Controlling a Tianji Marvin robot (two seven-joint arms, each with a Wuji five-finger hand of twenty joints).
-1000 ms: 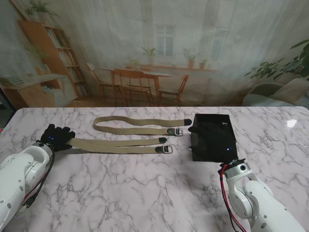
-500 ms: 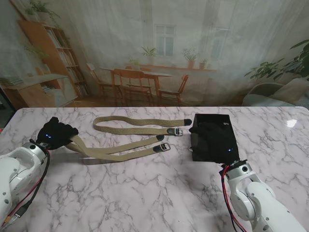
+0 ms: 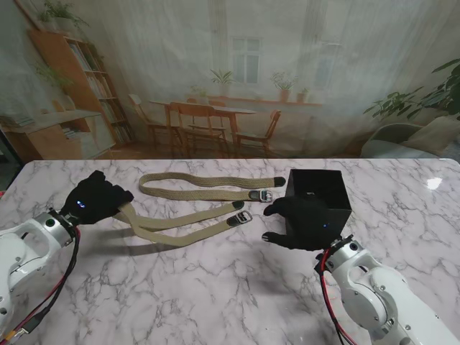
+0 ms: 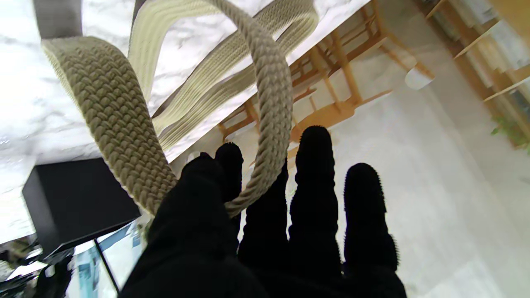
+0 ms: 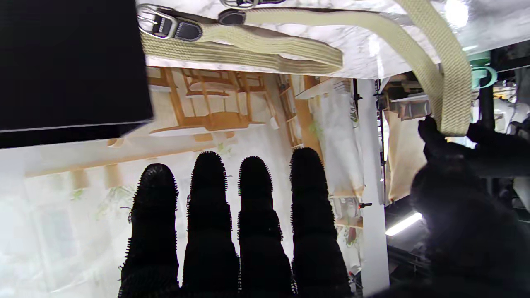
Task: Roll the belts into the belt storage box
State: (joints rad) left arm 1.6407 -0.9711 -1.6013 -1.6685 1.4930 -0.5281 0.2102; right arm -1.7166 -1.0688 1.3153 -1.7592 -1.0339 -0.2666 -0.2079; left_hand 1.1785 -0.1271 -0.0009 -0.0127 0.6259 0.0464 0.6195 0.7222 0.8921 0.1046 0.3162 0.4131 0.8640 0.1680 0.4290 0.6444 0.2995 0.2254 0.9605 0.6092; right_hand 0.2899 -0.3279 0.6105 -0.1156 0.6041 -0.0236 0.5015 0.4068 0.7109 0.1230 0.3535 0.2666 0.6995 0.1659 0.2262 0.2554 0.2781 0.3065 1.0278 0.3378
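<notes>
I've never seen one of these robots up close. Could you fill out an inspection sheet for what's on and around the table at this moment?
Surface: white marble table, nothing spilled.
Job's things: nearer belt, folded end lifted off the table, buckle end still lying on it; farther belt lying flat, untouched; black storage box, no belt visible in it.
Clutter: nothing seen.
Hands: left hand pinching the nearer belt's fold; right hand holding nothing, fingers spread, in front of the box.
Cables: red and black wires along the right arm; similar ones on the left.
Surroundings: printed backdrop of a dining room.
</notes>
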